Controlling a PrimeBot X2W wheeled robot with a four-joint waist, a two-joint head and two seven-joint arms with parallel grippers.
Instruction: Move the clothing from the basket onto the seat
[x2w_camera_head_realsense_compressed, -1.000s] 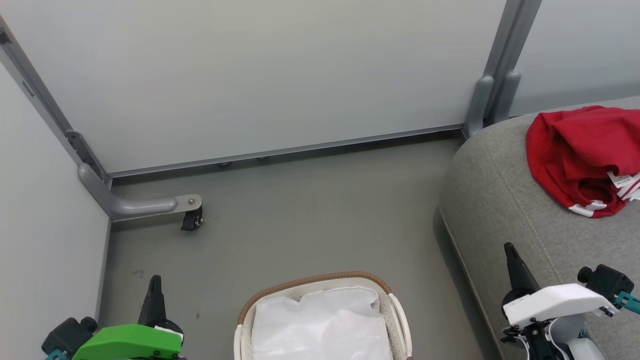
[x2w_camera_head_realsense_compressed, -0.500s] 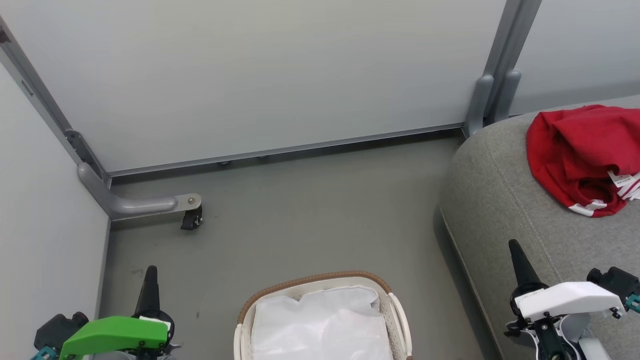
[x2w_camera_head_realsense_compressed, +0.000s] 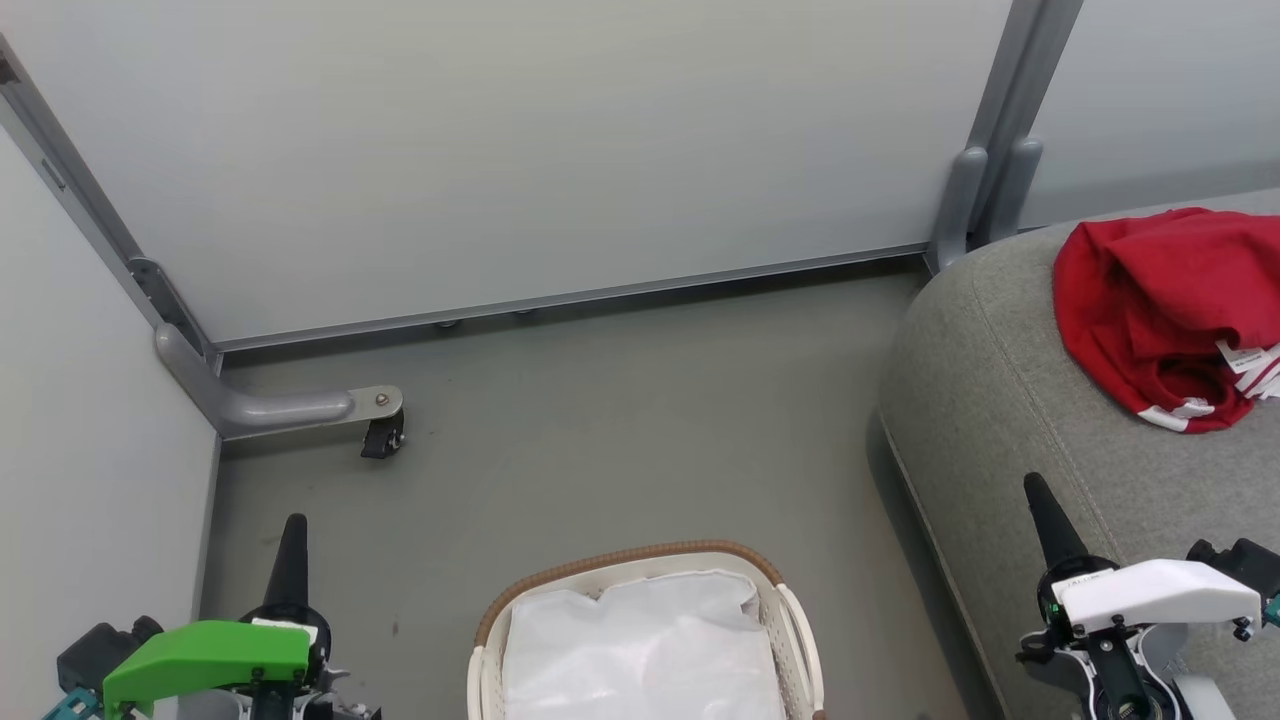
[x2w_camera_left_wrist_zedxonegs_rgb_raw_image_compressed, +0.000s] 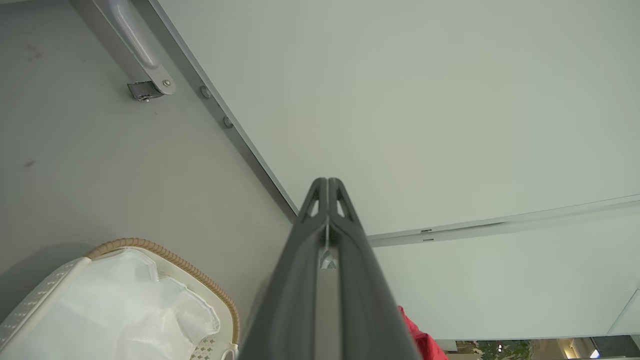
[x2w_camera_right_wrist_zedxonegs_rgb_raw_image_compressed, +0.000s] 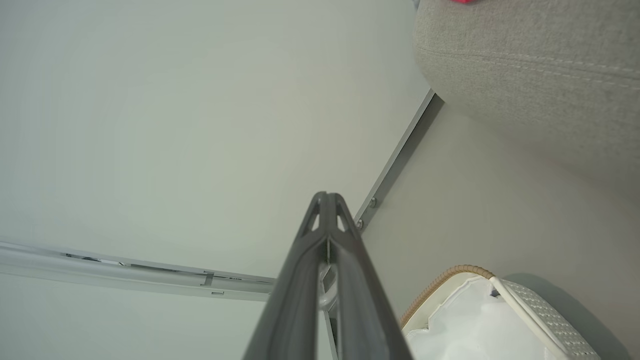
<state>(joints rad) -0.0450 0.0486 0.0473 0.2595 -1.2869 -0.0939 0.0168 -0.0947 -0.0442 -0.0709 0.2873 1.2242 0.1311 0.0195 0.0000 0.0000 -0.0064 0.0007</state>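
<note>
left gripper (x2w_camera_head_realsense_compressed: 291, 560) and right gripper (x2w_camera_head_realsense_compressed: 1046, 512) both pinch closed, empty. one red clothing (x2w_camera_head_realsense_compressed: 1150, 290) heap lies far right on the one grey seat (x2w_camera_head_realsense_compressed: 1000, 400); one basket (x2w_camera_head_realsense_compressed: 640, 558) stands near, on grey floor (x2w_camera_head_realsense_compressed: 600, 420) before pale wall panels (x2w_camera_head_realsense_compressed: 500, 150).

Left end effector (x2w_camera_head_realsense_compressed: 292, 528) fingers pressed together, right end effector (x2w_camera_head_realsense_compressed: 1036, 490) likewise, both empty

Pale partition panels (x2w_camera_head_realsense_compressed: 500, 150) stand on a grey floor (x2w_camera_head_realsense_compressed: 600, 420) — a curved metal foot (x2w_camera_head_realsense_compressed: 290, 408) with a small black wheel (x2w_camera_head_realsense_compressed: 382, 438) juts out at the left corner.
</note>
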